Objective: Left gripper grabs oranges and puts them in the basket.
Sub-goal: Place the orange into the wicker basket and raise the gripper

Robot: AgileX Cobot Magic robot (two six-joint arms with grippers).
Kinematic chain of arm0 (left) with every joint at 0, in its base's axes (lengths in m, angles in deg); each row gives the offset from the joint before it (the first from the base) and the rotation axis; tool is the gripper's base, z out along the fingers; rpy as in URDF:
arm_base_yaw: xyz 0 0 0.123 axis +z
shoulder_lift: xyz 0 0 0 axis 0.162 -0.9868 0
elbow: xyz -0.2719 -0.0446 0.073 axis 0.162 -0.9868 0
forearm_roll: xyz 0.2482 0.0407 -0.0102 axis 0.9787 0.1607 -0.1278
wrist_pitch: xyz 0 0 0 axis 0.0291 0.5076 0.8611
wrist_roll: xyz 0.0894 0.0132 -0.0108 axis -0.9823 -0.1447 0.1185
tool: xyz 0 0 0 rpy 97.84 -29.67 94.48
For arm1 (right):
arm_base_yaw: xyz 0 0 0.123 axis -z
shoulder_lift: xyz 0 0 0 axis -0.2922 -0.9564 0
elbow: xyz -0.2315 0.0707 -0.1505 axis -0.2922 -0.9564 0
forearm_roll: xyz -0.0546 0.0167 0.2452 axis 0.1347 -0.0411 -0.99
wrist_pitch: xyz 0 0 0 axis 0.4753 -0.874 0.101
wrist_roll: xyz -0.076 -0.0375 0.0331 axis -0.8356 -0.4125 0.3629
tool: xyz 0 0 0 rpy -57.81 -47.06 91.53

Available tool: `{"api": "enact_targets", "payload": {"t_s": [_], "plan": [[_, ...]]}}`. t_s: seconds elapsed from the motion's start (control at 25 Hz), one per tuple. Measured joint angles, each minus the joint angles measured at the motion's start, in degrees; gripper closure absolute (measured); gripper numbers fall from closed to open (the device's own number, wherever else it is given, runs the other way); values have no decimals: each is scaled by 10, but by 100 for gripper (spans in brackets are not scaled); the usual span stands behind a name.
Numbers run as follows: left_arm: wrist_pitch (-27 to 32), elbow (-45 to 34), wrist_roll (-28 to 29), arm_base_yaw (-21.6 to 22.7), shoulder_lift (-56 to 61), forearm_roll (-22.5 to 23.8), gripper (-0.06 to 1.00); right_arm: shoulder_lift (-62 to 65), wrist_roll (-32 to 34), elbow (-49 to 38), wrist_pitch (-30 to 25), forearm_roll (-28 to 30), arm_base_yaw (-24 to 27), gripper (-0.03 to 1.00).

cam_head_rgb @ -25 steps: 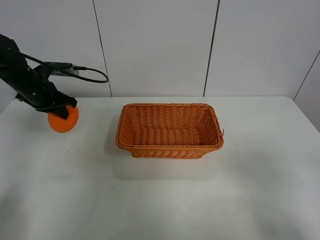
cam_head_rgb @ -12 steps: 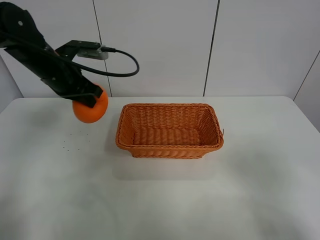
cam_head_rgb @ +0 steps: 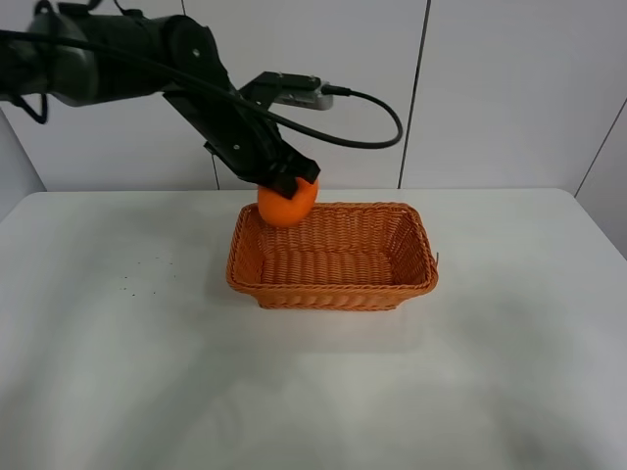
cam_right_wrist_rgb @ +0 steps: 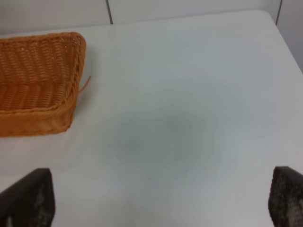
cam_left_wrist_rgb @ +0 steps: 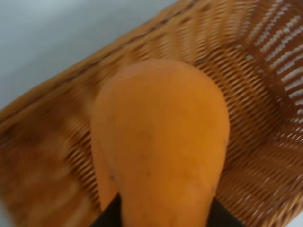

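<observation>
Left hand swung orange rightward across desk. Hand clamped tight on orange; basket corner just below hand. Right hand spread wide, empty.

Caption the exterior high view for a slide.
Left gripper holds the orange over the wicker basket, at its far left corner, white table below.

A white table meets a white panelled wall with dark seams, apparently under soft light.
</observation>
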Motion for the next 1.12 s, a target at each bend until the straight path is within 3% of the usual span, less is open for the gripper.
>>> {"api": "enact_targets", "payload": {"t_s": [0.36, 0.8, 1.12], "plan": [[12, 91, 6, -60, -121, 0, 71, 0, 0, 0, 0, 0, 0, 27], [-2, 113, 6, -62, -175, -6, 71, 0, 0, 0, 0, 0, 0, 27], [12, 115, 6, -62, -202, 49, 71, 0, 0, 0, 0, 0, 0, 27]]}}
